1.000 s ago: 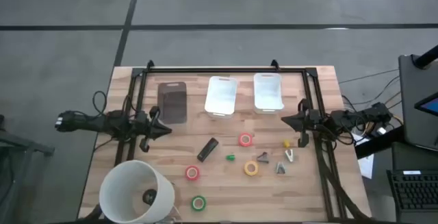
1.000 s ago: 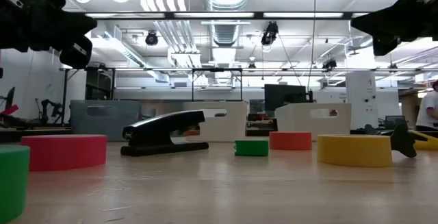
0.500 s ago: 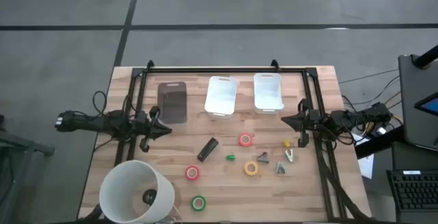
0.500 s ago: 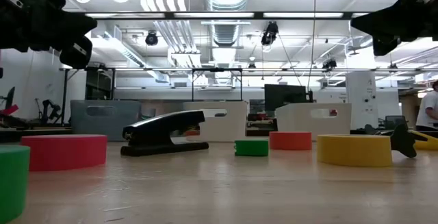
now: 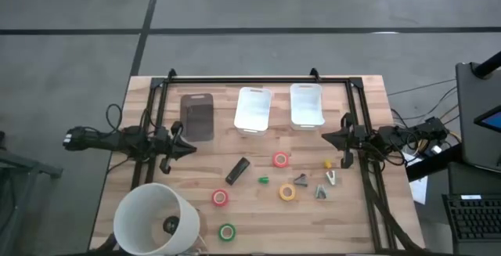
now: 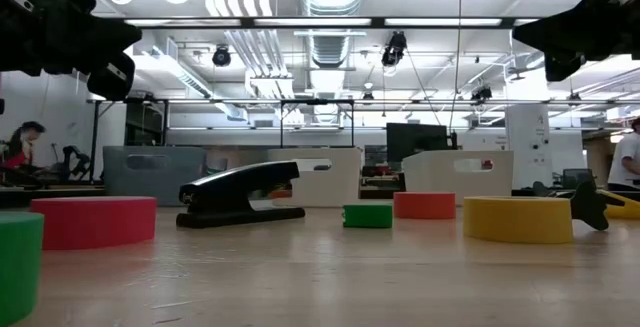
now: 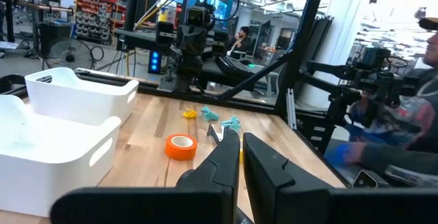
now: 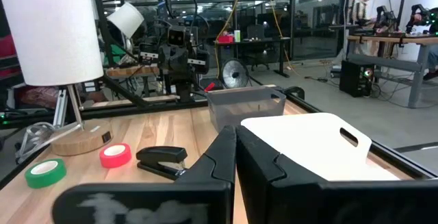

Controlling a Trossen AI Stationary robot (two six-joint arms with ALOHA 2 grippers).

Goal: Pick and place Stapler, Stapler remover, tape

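Note:
The black stapler lies flat near the table's middle and also shows in the low view and the right wrist view. Tape rolls lie flat around it: a red roll, an orange-yellow roll, another red roll and a green roll. Small staple removers lie right of the yellow roll, with a tiny green piece nearby. My left gripper hovers shut at the table's left side. My right gripper hovers shut at the right side. Neither touches anything.
A dark grey bin and two white bins stand along the far edge. A lamp with a white shade stands at the near left corner. A black frame rail borders the table.

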